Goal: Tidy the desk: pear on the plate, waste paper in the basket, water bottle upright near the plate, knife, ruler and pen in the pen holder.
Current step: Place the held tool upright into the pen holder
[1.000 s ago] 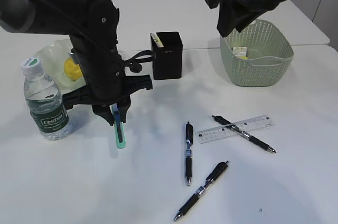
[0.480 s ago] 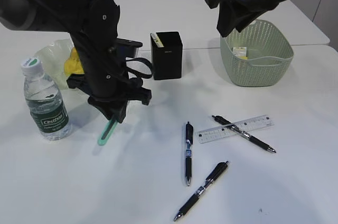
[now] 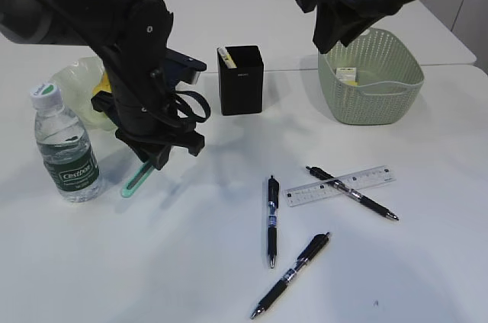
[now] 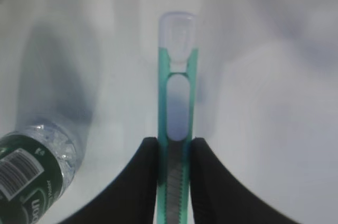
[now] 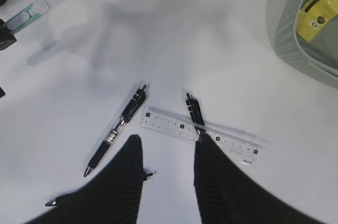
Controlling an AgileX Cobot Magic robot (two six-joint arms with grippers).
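Green knife [image 4: 178, 129] sits clamped in your left gripper [image 4: 174, 152]; lift it clear, carry it over the pen holder [image 3: 241, 79], and lower it in upright before releasing.

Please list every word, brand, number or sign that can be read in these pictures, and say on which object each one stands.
"Cestbon": on the dark green label of the water bottle.
Small print on the bottle's cap: too small to read.
Small white logo on the black pen holder: too small to read.
Markings and numbers on the clear ruler: visible, too fine to read.
Black print on the yellow paper in the basket: blurred, unreadable.
Labels on the pens: unreadable.
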